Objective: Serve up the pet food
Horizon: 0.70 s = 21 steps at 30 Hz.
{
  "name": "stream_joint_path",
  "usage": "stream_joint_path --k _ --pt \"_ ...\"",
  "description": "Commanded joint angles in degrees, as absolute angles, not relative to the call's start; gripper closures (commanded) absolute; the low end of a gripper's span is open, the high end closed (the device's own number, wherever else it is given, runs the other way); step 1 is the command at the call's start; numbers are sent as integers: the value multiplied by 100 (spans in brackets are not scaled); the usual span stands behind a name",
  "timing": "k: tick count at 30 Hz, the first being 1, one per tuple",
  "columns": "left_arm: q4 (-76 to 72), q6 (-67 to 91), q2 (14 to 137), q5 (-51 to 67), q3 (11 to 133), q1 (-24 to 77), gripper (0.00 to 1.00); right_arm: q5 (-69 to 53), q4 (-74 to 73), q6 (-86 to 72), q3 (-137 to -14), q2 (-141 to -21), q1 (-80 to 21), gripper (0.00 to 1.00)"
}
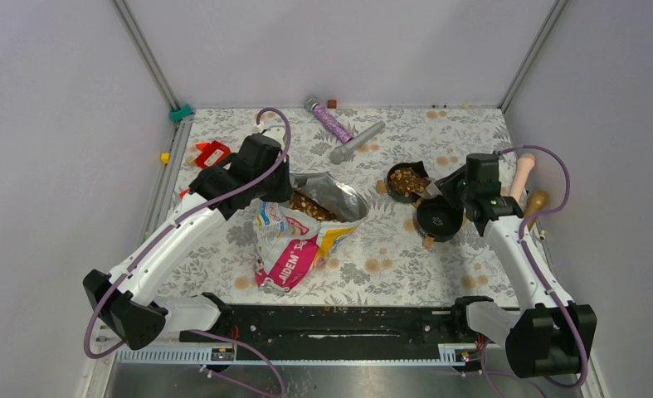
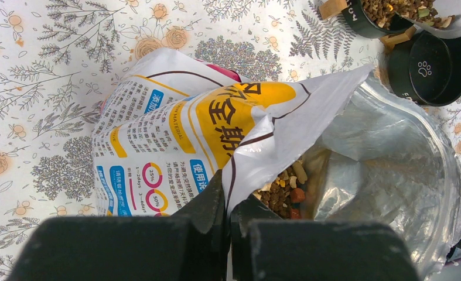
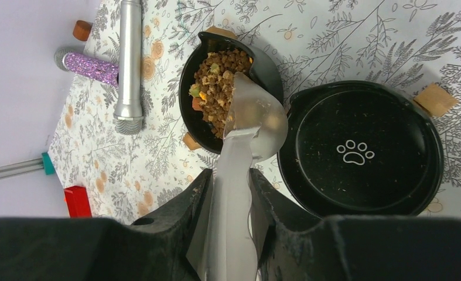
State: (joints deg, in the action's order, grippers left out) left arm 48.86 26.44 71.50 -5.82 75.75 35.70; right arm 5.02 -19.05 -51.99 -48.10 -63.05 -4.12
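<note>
The pet food bag (image 1: pixel 294 240) lies open on the floral mat, with kibble (image 1: pixel 310 207) at its mouth. My left gripper (image 2: pixel 229 211) is shut on the bag's rim (image 2: pixel 257 152), and kibble (image 2: pixel 283 190) shows just inside. My right gripper (image 3: pixel 232 187) is shut on the handle of a clear plastic scoop (image 3: pixel 254 114). The scoop is tipped over a black bowl (image 3: pixel 269 64) heaped with kibble (image 3: pixel 216 88). A second black bowl (image 3: pixel 359 149) with a paw print stands beside it, empty. Both bowls show in the top view: the filled one (image 1: pixel 406 180) and the other (image 1: pixel 439 218).
A purple glitter microphone (image 1: pixel 329 120) and a silver microphone (image 1: pixel 358 141) lie at the back of the mat. A red object (image 1: pixel 213 153) sits at the back left. Two wooden utensils (image 1: pixel 522 174) lie by the right wall. Enclosure walls stand close on three sides.
</note>
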Motion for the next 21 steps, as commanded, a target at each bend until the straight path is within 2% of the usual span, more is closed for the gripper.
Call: stream_joint_path --k 1,21 --pt "4773 2645 7189 -548 7701 3584 100 1103 -2186 -4868 -5067 -6199 -369 100" --pt "4775 2627 7190 -549 7702 3584 100 439 -1905 -5084 -5595 -6953 -369 100"
